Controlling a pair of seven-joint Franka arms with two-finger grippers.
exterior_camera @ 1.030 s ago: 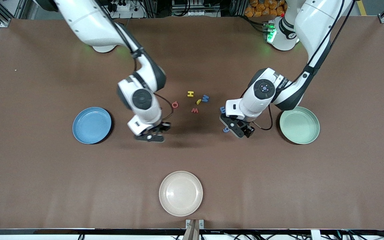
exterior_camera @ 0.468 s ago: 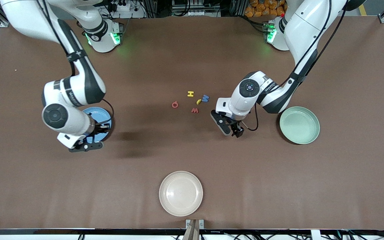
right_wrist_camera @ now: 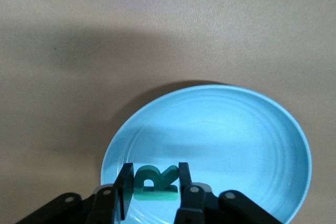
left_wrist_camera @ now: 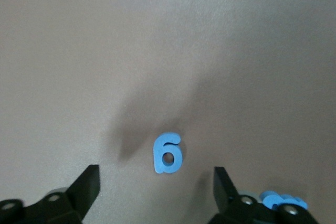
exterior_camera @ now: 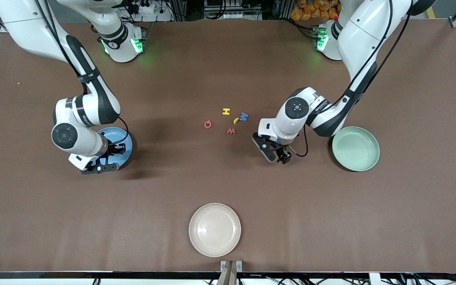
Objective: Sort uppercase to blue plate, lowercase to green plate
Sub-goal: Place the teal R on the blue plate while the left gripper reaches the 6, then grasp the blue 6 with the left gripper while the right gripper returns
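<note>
Lower now: foam R [right_wrist_camera: 154, 183], ridged blue plate [right_wrist_camera: 252, 145]

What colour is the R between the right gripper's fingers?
Teal-green R, clearest in the right wrist view, over the blue plate.

The right arm covers much of the blue plate [exterior_camera: 126, 143] in the front view. In the left wrist view, a second blue letter [left_wrist_camera: 281, 200] sits mostly hidden by the left hand [left_wrist_camera: 156, 184]; its shape is unreadable
</note>
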